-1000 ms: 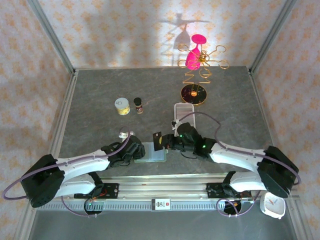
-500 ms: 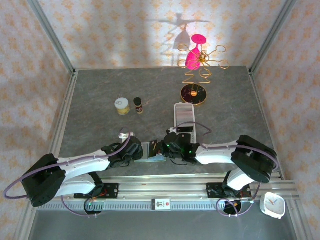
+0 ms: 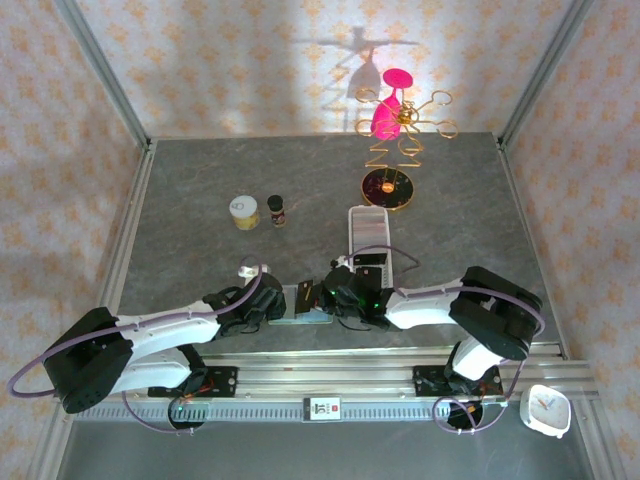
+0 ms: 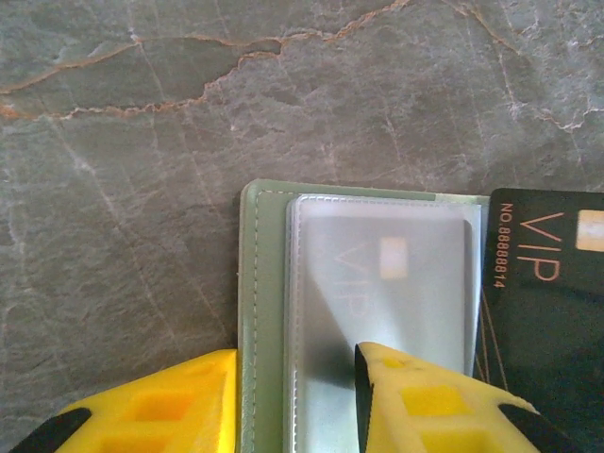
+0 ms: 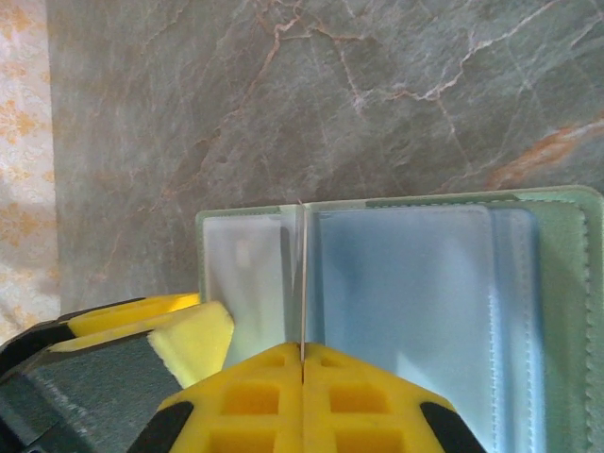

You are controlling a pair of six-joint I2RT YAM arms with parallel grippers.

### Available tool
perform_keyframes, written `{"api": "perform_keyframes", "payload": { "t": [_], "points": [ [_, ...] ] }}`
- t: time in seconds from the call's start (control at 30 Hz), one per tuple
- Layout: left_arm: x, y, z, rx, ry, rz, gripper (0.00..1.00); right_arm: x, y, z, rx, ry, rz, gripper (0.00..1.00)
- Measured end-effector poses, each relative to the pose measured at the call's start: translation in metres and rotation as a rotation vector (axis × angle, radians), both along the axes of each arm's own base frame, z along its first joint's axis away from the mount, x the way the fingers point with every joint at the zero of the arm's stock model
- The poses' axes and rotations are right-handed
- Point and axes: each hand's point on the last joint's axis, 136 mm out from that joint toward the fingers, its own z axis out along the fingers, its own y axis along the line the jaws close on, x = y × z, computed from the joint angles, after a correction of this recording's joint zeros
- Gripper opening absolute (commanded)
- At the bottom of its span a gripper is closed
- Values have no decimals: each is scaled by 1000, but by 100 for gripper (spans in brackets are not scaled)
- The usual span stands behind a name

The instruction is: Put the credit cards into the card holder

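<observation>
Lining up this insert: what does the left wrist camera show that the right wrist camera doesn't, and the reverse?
Left wrist: a black card, VIP print readable, beside a pale card already inside a clear sleeve. Right wrist: a thin card seen edge-on, clamped in the shut right pincer. Both: the green wallet, lying open on the grey table.

We see a robot lab cell: a stone-look table (image 3: 200, 190) boxed in by metal frame posts (image 3: 101, 65) and flat panels (image 3: 250, 70) printed like wallpaper, with a left arm (image 3: 160, 335) and a right arm (image 3: 430, 305) bolted to a slotted rail (image 3: 330, 375) at its near edge.
</observation>
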Motion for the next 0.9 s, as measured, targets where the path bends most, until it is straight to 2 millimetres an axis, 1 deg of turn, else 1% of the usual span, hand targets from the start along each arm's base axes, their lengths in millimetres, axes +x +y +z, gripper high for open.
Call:
{"api": "perform_keyframes", "payload": {
  "t": [0.33, 0.5, 0.63, 0.8, 0.9],
  "points": [
    [0, 0, 0, -3, -2, 0, 33, 0, 3, 0, 13, 4, 2, 0],
    [0, 0, 0, -7, -7, 0, 32, -5, 5, -3, 15, 20, 17, 0],
    [0, 0, -1, -37, -27, 6, 32, -8, 6, -6, 12, 33, 24, 0],
    [0, 0, -1, -81, -49, 29, 32, -9, 8, -6, 18, 42, 28, 0],
    [0, 0, -1, -96, -52, 41, 33, -9, 12, -6, 20, 50, 36, 0]
  ]
}}
